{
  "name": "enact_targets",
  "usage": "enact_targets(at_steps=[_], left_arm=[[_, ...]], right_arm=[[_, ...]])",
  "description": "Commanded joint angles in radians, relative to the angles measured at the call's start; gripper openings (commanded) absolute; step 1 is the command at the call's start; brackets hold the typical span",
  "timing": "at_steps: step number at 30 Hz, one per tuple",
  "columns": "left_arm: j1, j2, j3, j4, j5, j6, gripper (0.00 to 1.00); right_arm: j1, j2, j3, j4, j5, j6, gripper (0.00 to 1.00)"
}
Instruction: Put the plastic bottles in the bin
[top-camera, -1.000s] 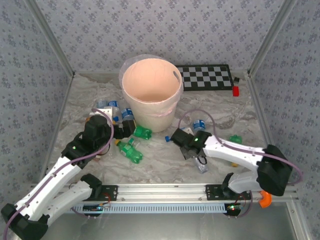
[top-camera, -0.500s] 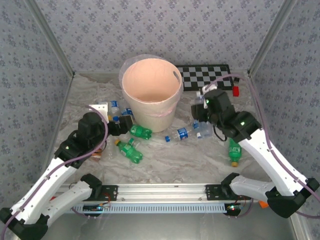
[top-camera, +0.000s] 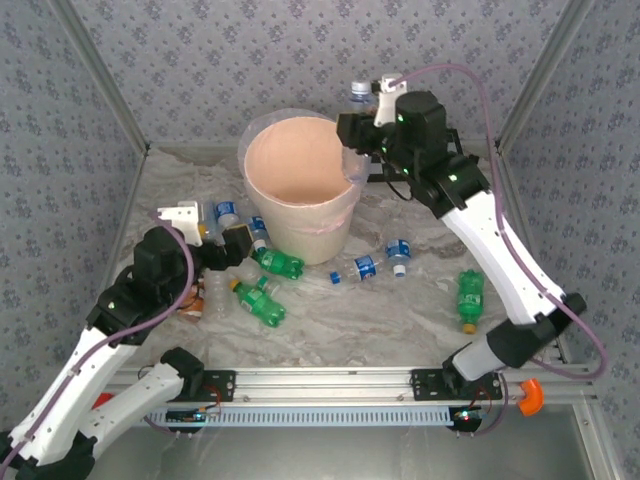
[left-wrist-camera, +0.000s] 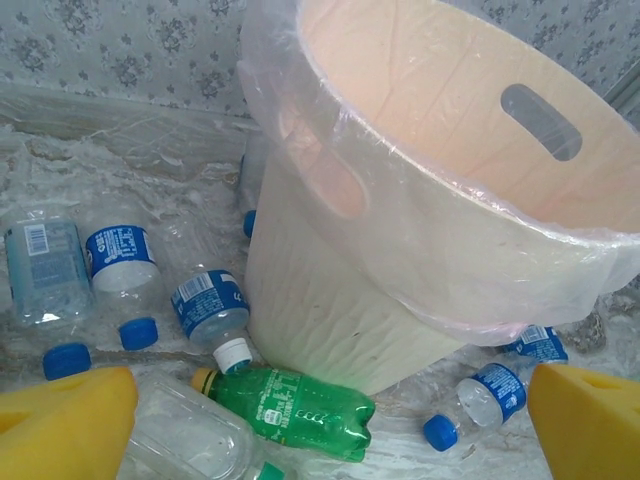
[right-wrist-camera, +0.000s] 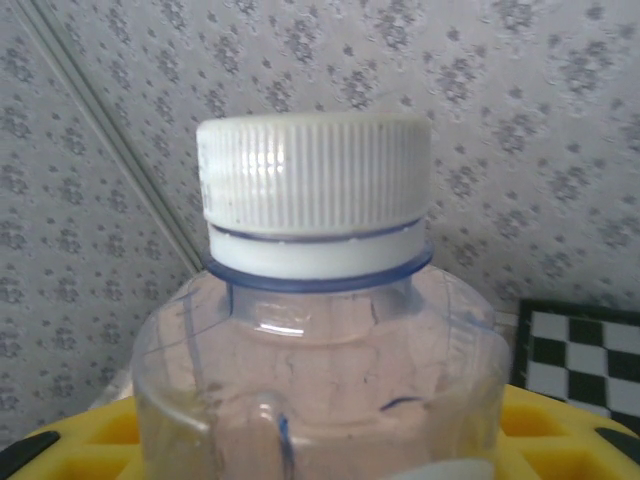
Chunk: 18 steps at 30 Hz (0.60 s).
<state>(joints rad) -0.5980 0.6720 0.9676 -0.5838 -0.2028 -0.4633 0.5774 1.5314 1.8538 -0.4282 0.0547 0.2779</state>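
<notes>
While the left gripper (top-camera: 212, 235) hangs well above the table at the bin's (top-camera: 310, 230) left with its yellow jaws spread wide and nothing between them, it has drawn back a little from the bin's foot over the last second. Below it lie clear blue-labelled bottles (top-camera: 228, 213) against the bin's left side. Two green bottles (top-camera: 280, 263) sit at the bin's front left, and an orange-brown one (top-camera: 195, 300) lies further left. The bin shows no bottle inside as far as its floor can be seen. The bigger change is on the bin's right. A second ago the right gripper (top-camera: 365, 108) was down at table level in front of the bin. Now it is raised above the bin's far right rim, clamped on a clear white-capped bottle (right-wrist-camera: 320, 330) held cap up (the right wrist view shows the yellow pads hugging its shoulders). That reads as the carry nearly done, with a release due once the bottle is over the mouth. To the bin's right, two clear bottles (top-camera: 358, 270) and a green one (top-camera: 470, 298) wait on the table.
</notes>
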Motion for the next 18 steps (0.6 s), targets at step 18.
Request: enact_targets(at_steps=[18], left_arm=[[-0.007,-0.074,0.021,-0.076,-0.039,0.043,1.00]], right_arm=[[0.061,0.289,0.236,0.031,-0.030,-0.013,0.53]])
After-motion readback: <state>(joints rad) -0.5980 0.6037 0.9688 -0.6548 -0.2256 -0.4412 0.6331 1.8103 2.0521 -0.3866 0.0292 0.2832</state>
